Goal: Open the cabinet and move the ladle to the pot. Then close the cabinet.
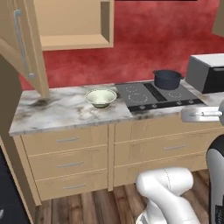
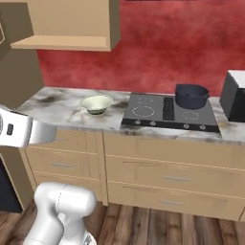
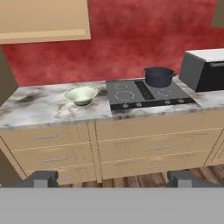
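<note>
Cabinet (image 1: 74, 26) door swung open, up-left of claw (image 3: 113, 178); claw released, empty, low before drawers (image 3: 52, 159). Ladle not discernible; pot (image 1: 167, 78) on right.

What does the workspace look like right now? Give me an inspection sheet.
Surface: marbled counter over tan drawers.
Job's things: cabinet door swung open; pot on the cooktop, back right; ladle not made out.
Clutter: pale green bowl on the counter, left of the cooktop.
Gripper: gripper open, holding nothing, back from the counter.
Cables: nothing seen.
Surroundings: red wall, dark appliance at right, wooden floor.
</note>
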